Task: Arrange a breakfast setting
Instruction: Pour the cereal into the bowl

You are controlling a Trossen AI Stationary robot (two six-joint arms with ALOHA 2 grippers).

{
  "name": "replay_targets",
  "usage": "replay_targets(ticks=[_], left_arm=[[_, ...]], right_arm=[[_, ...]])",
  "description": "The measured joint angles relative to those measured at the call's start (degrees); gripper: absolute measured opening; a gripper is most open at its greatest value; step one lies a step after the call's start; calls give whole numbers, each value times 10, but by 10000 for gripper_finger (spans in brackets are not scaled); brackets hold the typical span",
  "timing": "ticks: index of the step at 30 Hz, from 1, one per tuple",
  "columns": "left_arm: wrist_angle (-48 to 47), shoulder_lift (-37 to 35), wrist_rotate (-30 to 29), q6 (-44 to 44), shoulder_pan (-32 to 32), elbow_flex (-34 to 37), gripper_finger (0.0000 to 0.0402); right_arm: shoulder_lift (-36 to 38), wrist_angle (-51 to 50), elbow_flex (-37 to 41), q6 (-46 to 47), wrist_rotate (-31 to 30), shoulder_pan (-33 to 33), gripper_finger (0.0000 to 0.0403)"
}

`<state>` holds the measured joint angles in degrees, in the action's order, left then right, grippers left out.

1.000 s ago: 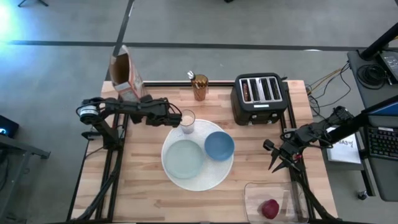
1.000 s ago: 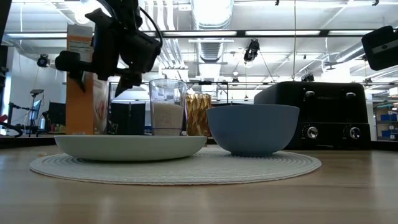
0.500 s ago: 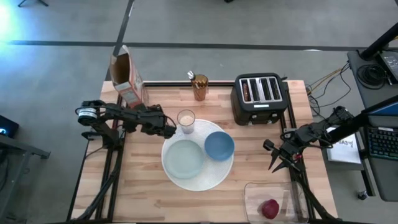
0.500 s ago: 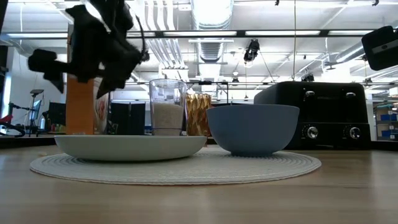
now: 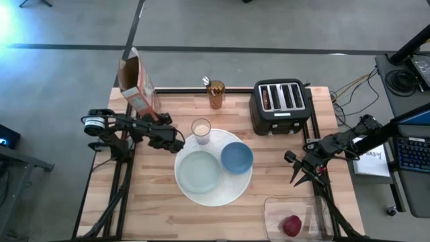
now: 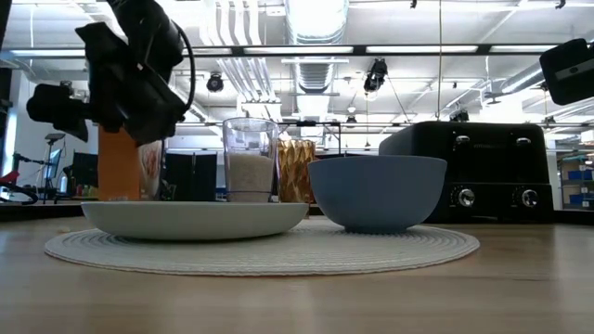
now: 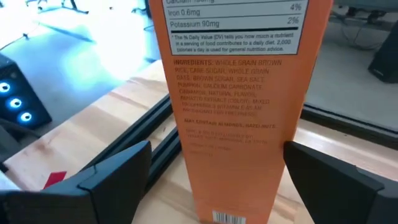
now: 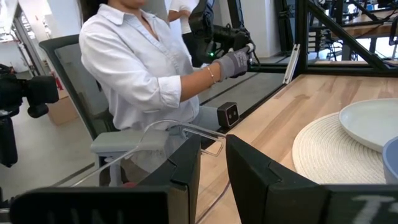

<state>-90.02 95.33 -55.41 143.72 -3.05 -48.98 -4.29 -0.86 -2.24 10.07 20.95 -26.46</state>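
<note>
A pale green-white plate (image 5: 199, 171) and a small blue bowl (image 5: 236, 157) sit on a large round white woven mat (image 5: 213, 195). The milk glass (image 5: 201, 130) stands upright at the mat's far edge. Brown toast (image 5: 268, 99) sticks out of a toaster slot. A small red fruit (image 5: 291, 225) lies in a clear tub. A metal spoon (image 5: 207, 81) stands in an amber cup. My left gripper (image 7: 217, 155) is open, left of the glass, with its fingers on either side of the orange cereal box (image 7: 236, 112), apart from it. My right gripper (image 5: 297, 168) is open and empty at the table's right edge.
The black four-slot toaster (image 5: 280, 106) stands at the far right. The cereal box (image 5: 136, 86) stands at the far left corner. The clear tub (image 5: 295, 218) sits at the near right. A person (image 8: 149, 81) sits beyond the table's near side.
My left gripper has drawn away from the milk glass toward the table's left edge and turned toward the cereal box. The glass stands where it was.
</note>
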Motion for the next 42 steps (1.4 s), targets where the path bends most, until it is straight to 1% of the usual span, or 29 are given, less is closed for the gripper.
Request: replay_targets(ticks=[6, 11, 17, 21, 24, 27, 33, 42], left_arm=[[15, 0, -25, -10, 0, -1, 351], [45, 0, -25, -44, 3, -1, 351], [67, 0, -17, -49, 19, -1, 351], [72, 0, -23, -66, 21, -1, 351], [93, 0, -28, -92, 24, -1, 358], [95, 0, -36, -100, 23, 0, 372], [95, 0, -51, -98, 9, 11, 397], [100, 0, -101, -98, -25, 24, 399]], right_arm=[[0, 0, 0, 0, 0, 0, 68], [0, 0, 0, 0, 0, 0, 68], [0, 1, 0, 0, 0, 0, 68], [0, 1, 0, 0, 0, 0, 68], [0, 1, 0, 0, 0, 0, 68], [0, 1, 0, 0, 0, 0, 68], [0, 1, 0, 0, 0, 0, 68], [0, 1, 0, 0, 0, 0, 68]])
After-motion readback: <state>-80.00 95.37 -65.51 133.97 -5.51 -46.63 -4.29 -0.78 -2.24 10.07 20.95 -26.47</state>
